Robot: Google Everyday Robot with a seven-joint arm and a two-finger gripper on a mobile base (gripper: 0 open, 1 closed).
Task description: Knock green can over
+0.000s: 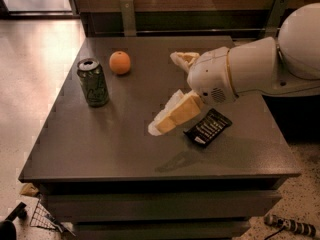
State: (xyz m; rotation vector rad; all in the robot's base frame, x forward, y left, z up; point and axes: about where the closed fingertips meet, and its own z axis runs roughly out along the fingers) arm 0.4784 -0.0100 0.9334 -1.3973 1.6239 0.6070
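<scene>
At the left of the dark grey table (100, 149), the dark green aluminium can (93, 83) is seen upright, near a round orange fruit (120, 62). Well apart to its right, the cream two-finger gripper (162, 93) is held spread and empty, tips pointed canward.

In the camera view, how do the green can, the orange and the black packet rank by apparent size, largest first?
1. green can
2. black packet, nearly as large; nearer the camera, so unsure
3. orange
The gripper hangs open above the table, between can and packet.
</scene>
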